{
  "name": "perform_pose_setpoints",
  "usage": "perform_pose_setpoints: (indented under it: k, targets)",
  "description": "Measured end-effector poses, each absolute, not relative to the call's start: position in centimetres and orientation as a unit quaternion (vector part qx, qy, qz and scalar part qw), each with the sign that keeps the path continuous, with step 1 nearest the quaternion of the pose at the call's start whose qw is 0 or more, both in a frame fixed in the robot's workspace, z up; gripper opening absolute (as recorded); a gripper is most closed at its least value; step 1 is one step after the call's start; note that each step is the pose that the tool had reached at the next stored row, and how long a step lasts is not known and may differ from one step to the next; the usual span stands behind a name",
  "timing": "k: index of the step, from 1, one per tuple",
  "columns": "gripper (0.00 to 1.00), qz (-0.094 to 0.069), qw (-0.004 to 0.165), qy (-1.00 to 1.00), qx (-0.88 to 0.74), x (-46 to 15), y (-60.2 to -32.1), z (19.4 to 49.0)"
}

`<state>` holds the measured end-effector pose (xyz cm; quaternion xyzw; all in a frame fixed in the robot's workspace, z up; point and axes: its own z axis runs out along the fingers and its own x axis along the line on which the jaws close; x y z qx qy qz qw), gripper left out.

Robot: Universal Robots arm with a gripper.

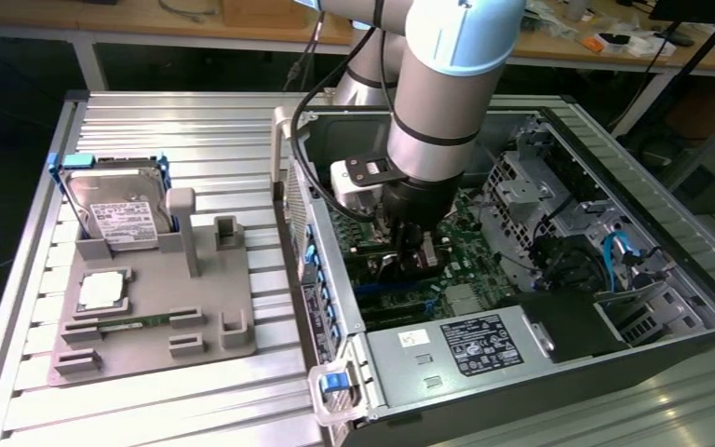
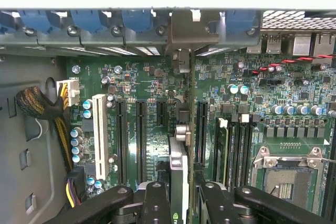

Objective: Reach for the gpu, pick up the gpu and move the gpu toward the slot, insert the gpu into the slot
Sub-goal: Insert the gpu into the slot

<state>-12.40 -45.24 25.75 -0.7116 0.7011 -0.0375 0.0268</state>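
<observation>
On the exterior view's left, a silver hard drive (image 1: 115, 209) stands in a blue holder on a grey tray (image 1: 146, 317). The tray lies on a ribbed metal table (image 1: 183, 121). A small silver chip (image 1: 101, 291) and a thin green memory stick (image 1: 128, 323) lie on the tray too. To the right of the tray is an open computer case (image 1: 557, 307), lying on its side. The robot arm (image 1: 438, 102) reaches down into the case from above. Its gripper (image 1: 413, 244) is low over the green motherboard (image 1: 464, 279). In the wrist view, the black fingers (image 2: 156, 203) are pressed on the gpu (image 2: 178, 179), one on each side, so the gripper is clamped on the card. The gpu is seen edge-on, like a thin blade, and stands upright over the board among the long dark connector strips (image 2: 140, 132). Its silver metal end (image 2: 181, 59) sits by the back wall of the case, near the blue clips (image 2: 137, 20). I cannot tell if the card is all the way down. Further right on the board are the black memory strips (image 2: 233, 145) and the square silver processor socket (image 2: 291, 174).
</observation>
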Motion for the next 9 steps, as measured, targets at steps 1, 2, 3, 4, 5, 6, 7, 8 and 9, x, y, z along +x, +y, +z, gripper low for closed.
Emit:
perform_pose_setpoints:
  k: [1,2,3,4,5,6,7,8,9]
  targets:
    - [0.27,-0.038,0.027,0.701,-0.712,-12.40,-45.24,25.75]
    - [0.27,-0.038,0.027,0.701,-0.712,-12.39,-45.25,25.74]
    - [0.27,-0.038,0.027,0.701,-0.712,-12.39,-45.24,25.72]
    - [0.27,-0.038,0.027,0.701,-0.712,-12.38,-45.24,25.67]
    - [0.27,-0.039,0.027,0.701,-0.711,-12.36,-45.24,25.65]
    - [0.27,-0.040,0.027,0.701,-0.711,-12.36,-45.24,25.63]
    - [0.27,-0.040,0.028,0.701,-0.711,-12.35,-45.22,25.61]
    - [0.27,-0.041,0.028,0.701,-0.712,-12.35,-45.19,25.61]
    - [0.27,-0.042,0.028,0.701,-0.711,-12.36,-45.17,25.62]
